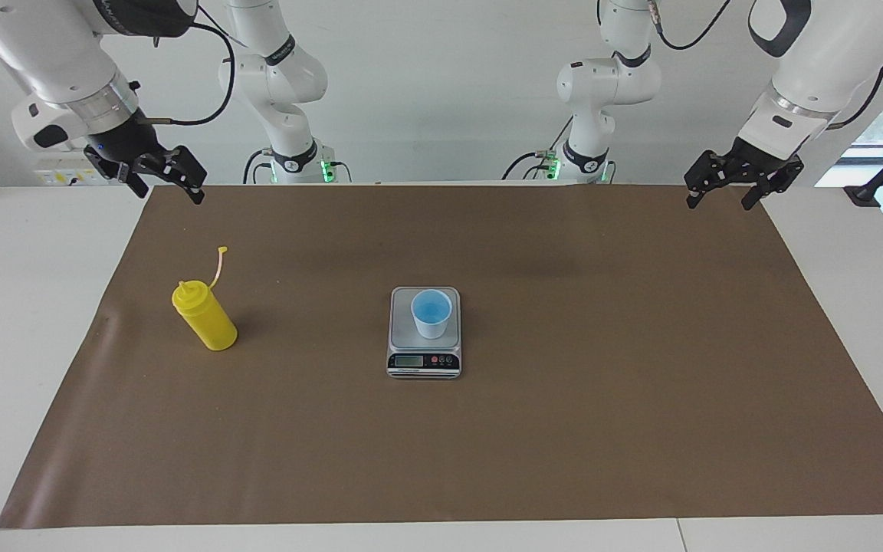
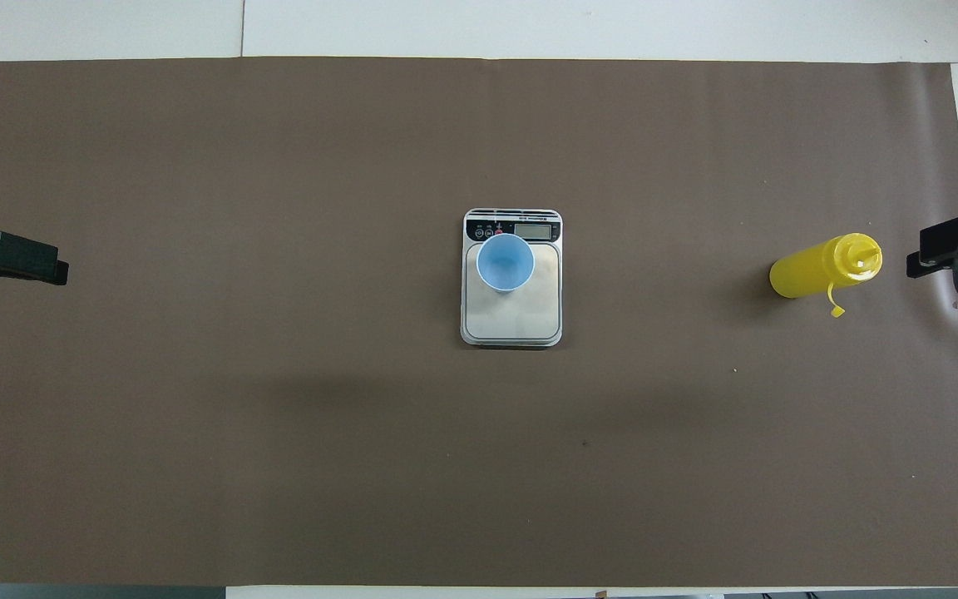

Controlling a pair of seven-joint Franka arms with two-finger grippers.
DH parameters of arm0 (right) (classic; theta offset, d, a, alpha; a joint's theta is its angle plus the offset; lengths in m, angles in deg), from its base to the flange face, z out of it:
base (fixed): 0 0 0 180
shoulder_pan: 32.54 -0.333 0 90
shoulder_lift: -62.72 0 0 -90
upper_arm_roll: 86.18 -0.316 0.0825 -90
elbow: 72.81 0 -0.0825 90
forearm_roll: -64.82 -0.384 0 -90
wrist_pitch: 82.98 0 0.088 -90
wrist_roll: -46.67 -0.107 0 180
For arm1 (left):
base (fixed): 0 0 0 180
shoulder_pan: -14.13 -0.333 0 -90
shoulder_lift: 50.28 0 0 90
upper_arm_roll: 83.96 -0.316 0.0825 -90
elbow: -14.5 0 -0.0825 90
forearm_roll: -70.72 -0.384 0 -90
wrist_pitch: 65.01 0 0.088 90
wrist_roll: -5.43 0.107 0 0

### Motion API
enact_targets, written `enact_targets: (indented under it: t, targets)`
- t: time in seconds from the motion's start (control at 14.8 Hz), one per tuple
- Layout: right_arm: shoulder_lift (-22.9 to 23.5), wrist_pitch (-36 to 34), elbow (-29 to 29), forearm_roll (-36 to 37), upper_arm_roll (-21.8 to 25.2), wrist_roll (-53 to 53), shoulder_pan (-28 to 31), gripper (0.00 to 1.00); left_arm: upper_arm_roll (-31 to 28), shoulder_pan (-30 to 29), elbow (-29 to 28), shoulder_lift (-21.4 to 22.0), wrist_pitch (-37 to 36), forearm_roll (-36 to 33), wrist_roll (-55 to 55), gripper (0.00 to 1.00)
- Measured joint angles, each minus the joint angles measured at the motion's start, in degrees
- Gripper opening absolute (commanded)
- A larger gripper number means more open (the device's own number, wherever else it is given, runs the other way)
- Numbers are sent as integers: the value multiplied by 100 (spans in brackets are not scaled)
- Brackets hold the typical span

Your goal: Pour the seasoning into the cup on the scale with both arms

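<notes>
so the yellow seasoning bottle (image 1: pixel 206 317) stands on the brown mat (image 1: pixel 564 429) toward the right arm's end. the blue cup (image 1: pixel 431 313) sits on the scale (image 1: pixel 424 362) in the middle. the right gripper (image 1: pixel 168 182) and left gripper (image 1: pixel 725 192) hang up high with fingers spread, holding nothing.

A light-blue tapered cup (image 1: pixel 431 313) stands on a flat silver-grey kitchen scale (image 1: pixel 425 354); a yellow plastic squeeze bottle (image 1: pixel 204 315) stands well apart.
</notes>
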Motion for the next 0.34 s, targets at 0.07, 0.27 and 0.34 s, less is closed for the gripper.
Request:
enact_targets:
  t: [0.07, 0.27, 0.34]
  targets:
    - [0, 114, 0, 8, -2, 89, 0, 100, 0, 0, 0, 1, 0, 0, 0, 100]
    - [0, 395, 0, 129, -54, 368, 0, 100, 0, 0, 0, 4, 0, 0, 2, 100]
    - [0, 397, 0, 158, -83, 389, -1, 100, 0, 0, 0, 6, 0, 0, 5, 100]
